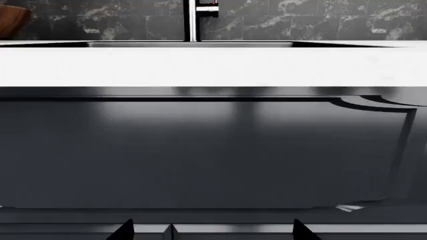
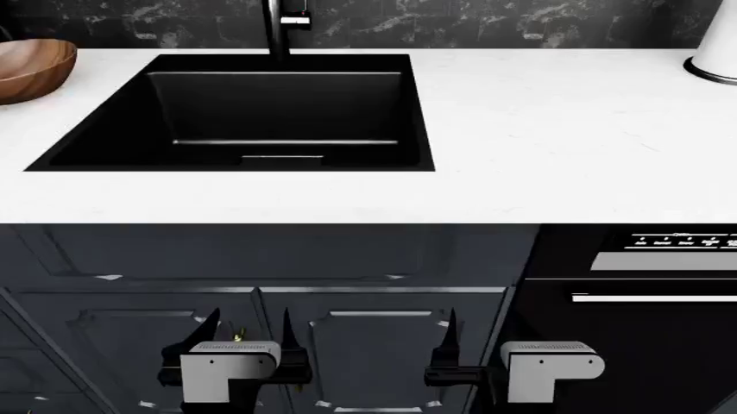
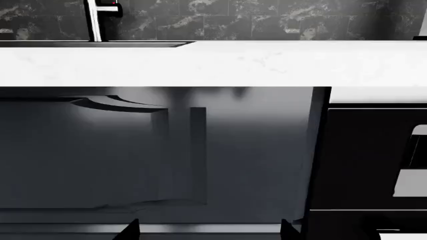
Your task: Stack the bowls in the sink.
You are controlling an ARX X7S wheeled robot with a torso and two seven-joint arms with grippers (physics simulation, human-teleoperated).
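A brown wooden bowl (image 2: 29,69) stands upright on the white countertop (image 2: 541,121), left of the sink; its edge also shows in the left wrist view (image 1: 13,20). The black sink (image 2: 420,112) has nothing in it, and a dark faucet (image 2: 280,26) rises at its back rim. My left gripper (image 2: 250,328) and right gripper (image 2: 484,341) hang low in front of the cabinet doors, below the counter edge and far from the bowl. Both are open and hold nothing: left gripper (image 1: 210,232), right gripper (image 3: 209,232).
Dark glossy cabinet doors (image 2: 345,345) face both grippers under the counter's front edge (image 2: 345,211). A black oven (image 2: 645,293) with a control panel sits to the right. A white object with a dark base (image 2: 716,43) stands at the back right. Dark marble backsplash (image 2: 484,21) behind.
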